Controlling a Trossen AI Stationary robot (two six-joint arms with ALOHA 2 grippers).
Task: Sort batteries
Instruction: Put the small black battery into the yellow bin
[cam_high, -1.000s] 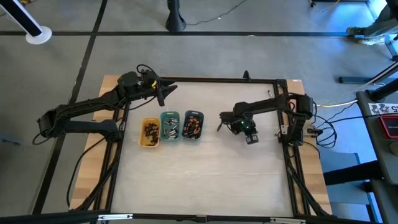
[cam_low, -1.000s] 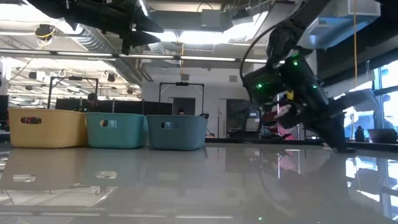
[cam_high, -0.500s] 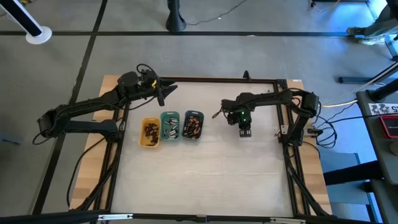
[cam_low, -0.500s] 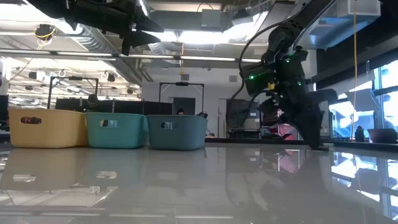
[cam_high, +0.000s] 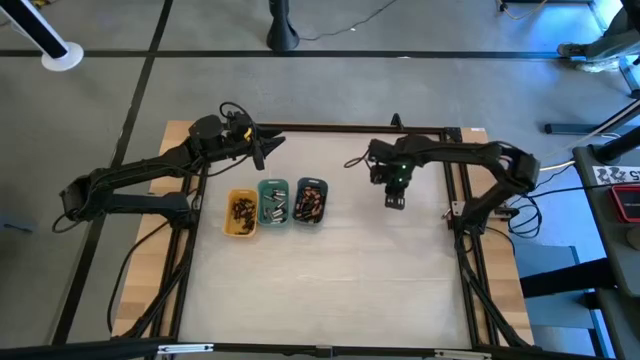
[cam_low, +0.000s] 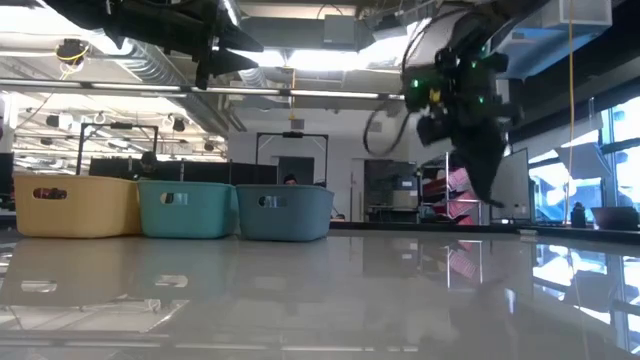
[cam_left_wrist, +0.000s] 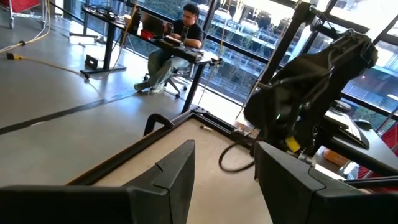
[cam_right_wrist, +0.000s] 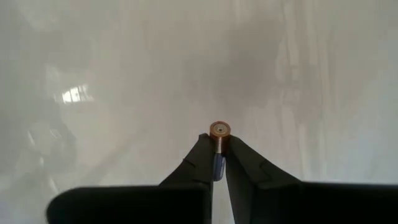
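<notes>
Right end effector (cam_high: 394, 201) right of centre, high view, above bench (cam_high: 340, 280); fingers pinched on one battery (cam_right_wrist: 218, 140), copper end forward. Left end effector (cam_high: 262, 150) upper left, fingers apart, holding nothing. Other batteries (cam_high: 274, 205) in three trays (cam_high: 272, 186), left-centre.

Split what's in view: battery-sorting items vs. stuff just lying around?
Job:
- battery pinched in right gripper, above the table
- yellow tray, teal tray, grey-blue tray, all holding batteries
- left gripper, open, waiting

Not job:
- seated person at a desk
- cable loop
</notes>
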